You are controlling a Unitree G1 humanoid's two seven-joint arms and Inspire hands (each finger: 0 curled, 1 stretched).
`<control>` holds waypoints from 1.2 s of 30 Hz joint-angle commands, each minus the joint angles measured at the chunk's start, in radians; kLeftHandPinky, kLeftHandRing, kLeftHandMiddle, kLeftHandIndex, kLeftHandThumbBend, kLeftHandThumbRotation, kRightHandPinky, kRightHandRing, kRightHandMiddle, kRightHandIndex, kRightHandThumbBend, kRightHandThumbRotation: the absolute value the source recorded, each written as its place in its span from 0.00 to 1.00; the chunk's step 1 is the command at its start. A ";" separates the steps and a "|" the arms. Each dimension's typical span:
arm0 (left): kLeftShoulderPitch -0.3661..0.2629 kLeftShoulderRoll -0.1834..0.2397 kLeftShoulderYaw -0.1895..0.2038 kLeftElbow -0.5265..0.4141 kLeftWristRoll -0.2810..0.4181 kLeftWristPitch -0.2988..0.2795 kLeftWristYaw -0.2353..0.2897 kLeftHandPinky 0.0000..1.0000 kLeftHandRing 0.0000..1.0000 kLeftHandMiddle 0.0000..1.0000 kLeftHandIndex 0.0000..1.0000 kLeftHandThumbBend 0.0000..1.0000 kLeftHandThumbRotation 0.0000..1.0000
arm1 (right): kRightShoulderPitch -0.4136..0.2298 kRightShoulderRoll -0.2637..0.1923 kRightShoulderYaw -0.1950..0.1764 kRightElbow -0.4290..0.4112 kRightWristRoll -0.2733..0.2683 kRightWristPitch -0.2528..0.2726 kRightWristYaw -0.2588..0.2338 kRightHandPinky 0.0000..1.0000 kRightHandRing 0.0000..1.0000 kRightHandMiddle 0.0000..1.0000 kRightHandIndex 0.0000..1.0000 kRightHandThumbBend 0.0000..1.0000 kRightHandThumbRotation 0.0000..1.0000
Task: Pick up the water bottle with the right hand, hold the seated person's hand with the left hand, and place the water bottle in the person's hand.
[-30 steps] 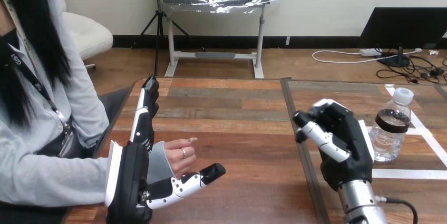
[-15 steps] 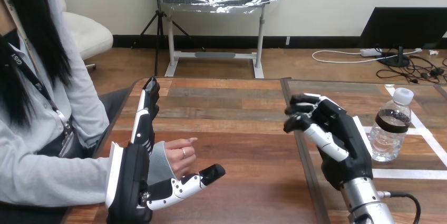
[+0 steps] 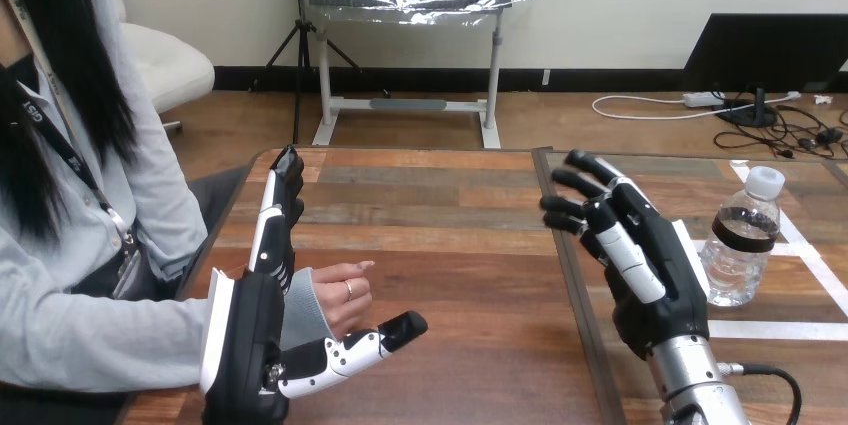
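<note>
Right hand (image 3: 650, 275): I am seeing it hovering over the table (image 3: 450, 235), fingers half open and curved, gripping nothing.
Bottle (image 3: 740, 250): standing upright on the table, just beside that hand's back.
Left hand (image 3: 245, 345): fingers pointing straight, thumb out, clasping nothing.
Person's hand (image 3: 340, 300): resting between that thumb and fingers.

One clear plastic water bottle (image 3: 738, 245), white cap, dark label band. Two black-and-white robot hands: left robot hand (image 3: 248, 340), right robot hand (image 3: 650, 275). One person's hand (image 3: 340, 301).
</note>
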 commanded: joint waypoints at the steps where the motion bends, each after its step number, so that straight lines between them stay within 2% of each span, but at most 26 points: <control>1: -0.060 0.001 0.001 -0.009 -0.006 0.005 -0.002 0.96 0.98 0.99 0.99 1.00 0.28 | -0.076 0.000 0.001 -0.010 -0.020 -0.089 -0.051 0.88 1.00 0.96 0.97 1.00 0.56; 5: -0.060 -0.001 -0.002 -0.010 -0.017 0.008 -0.008 0.97 0.98 0.98 0.99 1.00 0.28 | -0.070 -0.004 0.015 0.000 -0.090 -0.161 -0.175 0.88 1.00 0.98 0.99 1.00 0.58; 8: -0.061 -0.001 -0.004 -0.009 -0.022 0.009 -0.012 0.97 0.98 0.98 0.99 1.00 0.28 | -0.068 -0.004 0.020 0.007 -0.127 -0.197 -0.248 0.88 1.00 0.99 1.00 1.00 0.60; 12: -0.061 -0.001 -0.004 -0.007 -0.027 0.008 -0.016 0.97 0.98 0.98 0.99 1.00 0.28 | -0.067 -0.005 0.025 0.013 -0.157 -0.225 -0.310 0.88 1.00 1.00 1.00 1.00 0.62; 16: -0.063 -0.002 -0.006 -0.002 -0.037 0.004 -0.025 0.98 0.99 0.99 1.00 1.00 0.28 | -0.068 -0.008 0.029 0.019 -0.184 -0.251 -0.369 0.92 1.00 1.00 1.00 1.00 0.63; 27: -0.070 -0.005 -0.008 0.008 -0.051 -0.005 -0.039 0.99 1.00 0.99 1.00 1.00 0.27 | -0.078 -0.021 0.027 0.032 -0.199 -0.289 -0.451 0.99 1.00 1.00 1.00 1.00 0.63; 36: -0.073 -0.009 -0.007 0.019 -0.058 -0.014 -0.044 1.00 1.00 1.00 1.00 1.00 0.27 | -0.088 -0.036 0.022 0.042 -0.194 -0.316 -0.484 1.00 1.00 1.00 1.00 1.00 0.64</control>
